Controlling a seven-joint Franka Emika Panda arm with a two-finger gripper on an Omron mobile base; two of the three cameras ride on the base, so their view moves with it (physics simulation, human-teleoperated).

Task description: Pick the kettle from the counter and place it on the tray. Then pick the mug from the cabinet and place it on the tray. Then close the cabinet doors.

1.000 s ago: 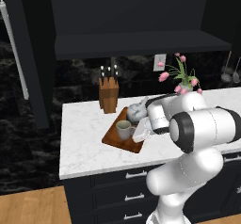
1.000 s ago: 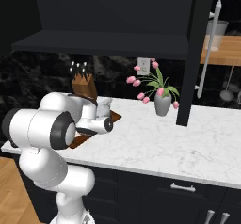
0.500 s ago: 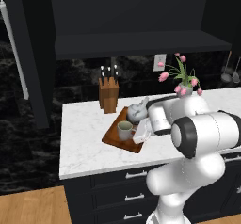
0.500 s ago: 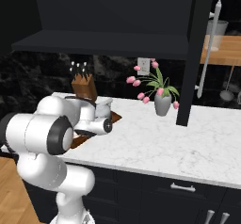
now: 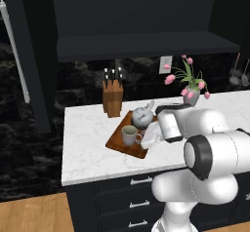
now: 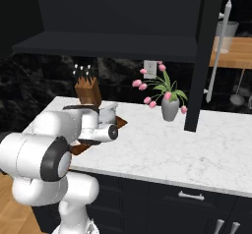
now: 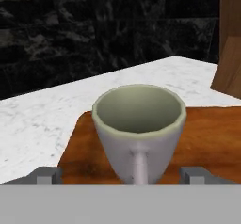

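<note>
In the left base view, left to right: knife block [image 5: 113,97], then tray [image 5: 117,142] carrying mug [image 5: 129,135] and kettle [image 5: 142,116], then gripper [image 5: 149,137] just beside the mug. Fingertips [image 7: 46,174] stood wide on either side of the mug, gripping nothing. Mug step judged complete. Next: retreat clear, then shut cabinet doors [image 5: 27,55].

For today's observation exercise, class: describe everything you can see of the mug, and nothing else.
The mug is a small pale off-white cup with a greenish-beige inside, empty, tapering toward its base, with a thin side handle facing the hand camera. It looks ceramic. It stands upright on the reddish-brown wooden tray, near its front left corner, beside the kettle. The gripper is open, one fingertip on each side of the mug; whether they touch it is unclear.
</note>
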